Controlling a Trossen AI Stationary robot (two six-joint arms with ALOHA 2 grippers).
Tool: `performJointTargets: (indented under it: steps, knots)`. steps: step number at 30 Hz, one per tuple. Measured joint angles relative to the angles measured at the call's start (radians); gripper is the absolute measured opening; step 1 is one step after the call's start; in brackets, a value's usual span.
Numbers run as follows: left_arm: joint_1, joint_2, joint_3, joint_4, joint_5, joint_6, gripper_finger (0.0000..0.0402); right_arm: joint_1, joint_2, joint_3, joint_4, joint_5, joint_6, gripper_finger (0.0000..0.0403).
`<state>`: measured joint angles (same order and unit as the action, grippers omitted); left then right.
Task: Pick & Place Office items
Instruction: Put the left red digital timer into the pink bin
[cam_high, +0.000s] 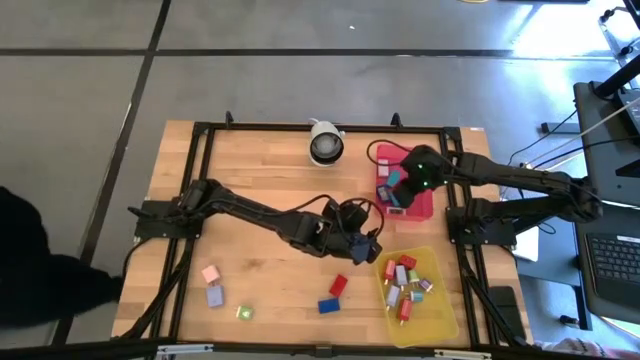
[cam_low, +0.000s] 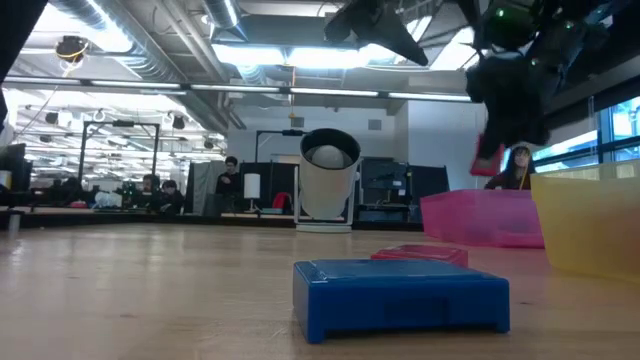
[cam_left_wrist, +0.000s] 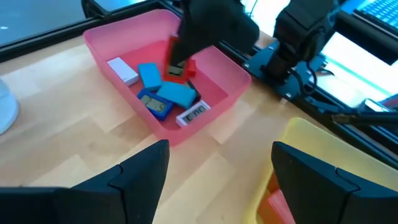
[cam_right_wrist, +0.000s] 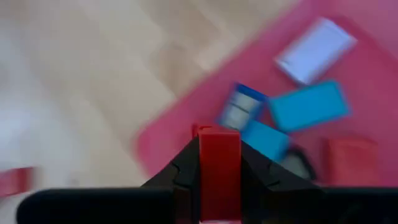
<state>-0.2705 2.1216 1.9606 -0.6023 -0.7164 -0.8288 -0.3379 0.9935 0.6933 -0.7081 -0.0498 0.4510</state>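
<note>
My right gripper (cam_high: 404, 183) hangs over the pink tray (cam_high: 428, 203), shut on a red block (cam_right_wrist: 219, 171). That tray holds a few blue blocks (cam_left_wrist: 176, 93), a lilac one (cam_left_wrist: 122, 70) and a labelled one (cam_left_wrist: 193, 114). My left gripper (cam_high: 366, 246) is open and hovers above the bare table between the pink tray and the yellow tray (cam_high: 447, 312); its fingers (cam_left_wrist: 140, 168) touch nothing. The yellow tray holds several small blocks. A red block (cam_high: 338, 285), a blue one (cam_high: 328, 305), a green one (cam_high: 243, 312), a lilac one (cam_high: 215, 295) and a pink one (cam_high: 210, 272) lie flat on the table. My right gripper pinches the red block between its two fingers, which come from above and point down. One end of the block (cam_right_wrist: 219, 140) sticks out past the fingertips. The block (cam_left_wrist: 178, 67) is lifted clear and hangs above the pink tray's contents.
A white round camera (cam_high: 324, 143) stands near the far edge. A black frame (cam_high: 200, 150) runs round the table. Bare wood lies at the table's left and middle. People sit in the room beyond, seen in the low view.
</note>
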Motion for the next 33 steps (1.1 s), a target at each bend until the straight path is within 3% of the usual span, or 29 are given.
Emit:
performJointTargets:
  steps: [6,22,33]
  knots:
    - [0.042,0.0,0.0,-0.013,0.006,0.001,0.0281,-0.044,0.029,0.0,-0.09,0.143,-0.019,0.0069]
    - [0.182,0.0,0.0,-0.042,0.314,0.136,0.0281,-0.096,0.167,0.0,-0.08,0.192,0.043,0.0072]
    - [0.222,-0.023,-0.002,-0.325,0.426,0.135,0.027,-0.098,0.185,0.0,-0.063,0.226,0.038,0.0072]
